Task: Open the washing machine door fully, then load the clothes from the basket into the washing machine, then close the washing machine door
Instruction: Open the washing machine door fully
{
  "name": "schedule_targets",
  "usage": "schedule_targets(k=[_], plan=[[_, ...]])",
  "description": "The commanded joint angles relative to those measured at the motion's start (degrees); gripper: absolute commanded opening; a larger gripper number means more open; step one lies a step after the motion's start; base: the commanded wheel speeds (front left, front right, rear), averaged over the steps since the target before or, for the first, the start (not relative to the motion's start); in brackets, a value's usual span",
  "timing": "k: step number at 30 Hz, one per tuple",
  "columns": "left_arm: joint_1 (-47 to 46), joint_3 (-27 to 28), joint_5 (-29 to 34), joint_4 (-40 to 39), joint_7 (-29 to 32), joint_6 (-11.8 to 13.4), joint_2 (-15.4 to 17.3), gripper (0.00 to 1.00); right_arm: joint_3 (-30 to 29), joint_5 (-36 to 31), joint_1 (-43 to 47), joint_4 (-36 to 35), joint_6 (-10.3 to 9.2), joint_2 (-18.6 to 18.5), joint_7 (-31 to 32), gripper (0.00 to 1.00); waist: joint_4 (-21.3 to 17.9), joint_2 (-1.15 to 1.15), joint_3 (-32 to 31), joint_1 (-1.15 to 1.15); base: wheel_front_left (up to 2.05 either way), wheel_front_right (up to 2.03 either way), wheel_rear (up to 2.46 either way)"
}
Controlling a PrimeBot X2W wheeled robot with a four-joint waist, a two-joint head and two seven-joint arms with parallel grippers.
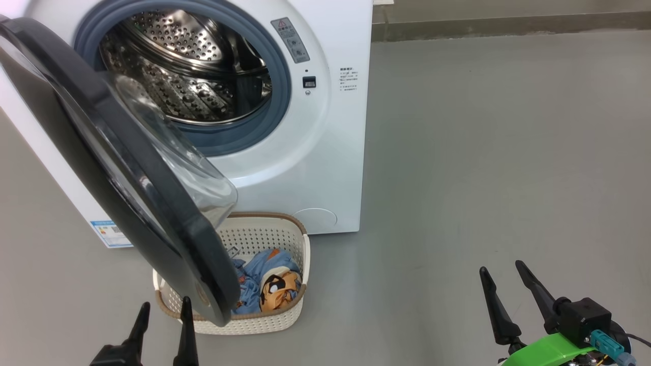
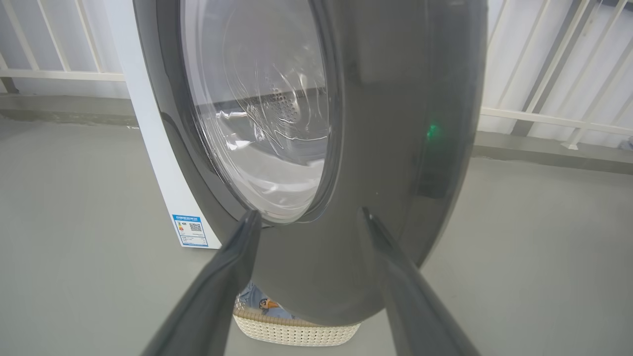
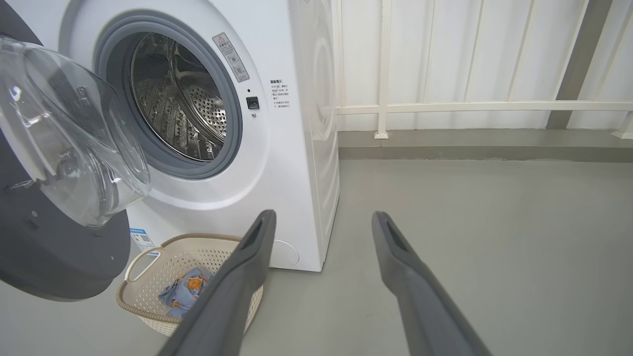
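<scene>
Black and glossy, the rim of the washing machine door (image 1: 198, 254) stands swung wide and covers the left side of the basket (image 1: 259, 236) in the head view. In the left wrist view it hides most of the basket, leaving a strip of it showing below. The basket stands on the grey floor (image 1: 483, 152) just before the washing machine (image 1: 315, 168), below its open drum (image 1: 183, 66). Blue and orange clothes (image 1: 274, 284) lie inside; how many pieces is unclear. The left gripper (image 1: 166, 301), fingers spread and empty, points at the door's outer face; contact cannot be judged. The right gripper (image 1: 500, 265), spread and empty too, hangs over bare floor well right of the basket, its arm cut off at the lower edge.
</scene>
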Motion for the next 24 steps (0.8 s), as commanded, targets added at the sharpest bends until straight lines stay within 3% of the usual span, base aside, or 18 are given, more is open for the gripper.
schedule_targets(k=[1, 24], plan=[[-1.16, 1.77, 0.61, -1.01, -0.53, -0.08, 0.61, 1.0, 1.15, -0.46, -0.22, -1.33, 0.09, -0.16, -0.69, 1.0, 0.0, 0.0, 0.06, 0.0, 0.0, 0.0, 0.0], [-1.54, 1.85, 0.82, -0.78, -0.53, -0.1, 0.61, 1.0, 1.0, -0.62, -0.54, -1.04, 0.09, 0.44, -0.69, 1.0, -0.02, 0.0, 0.53, 0.0, 0.0, 0.0, 0.0]])
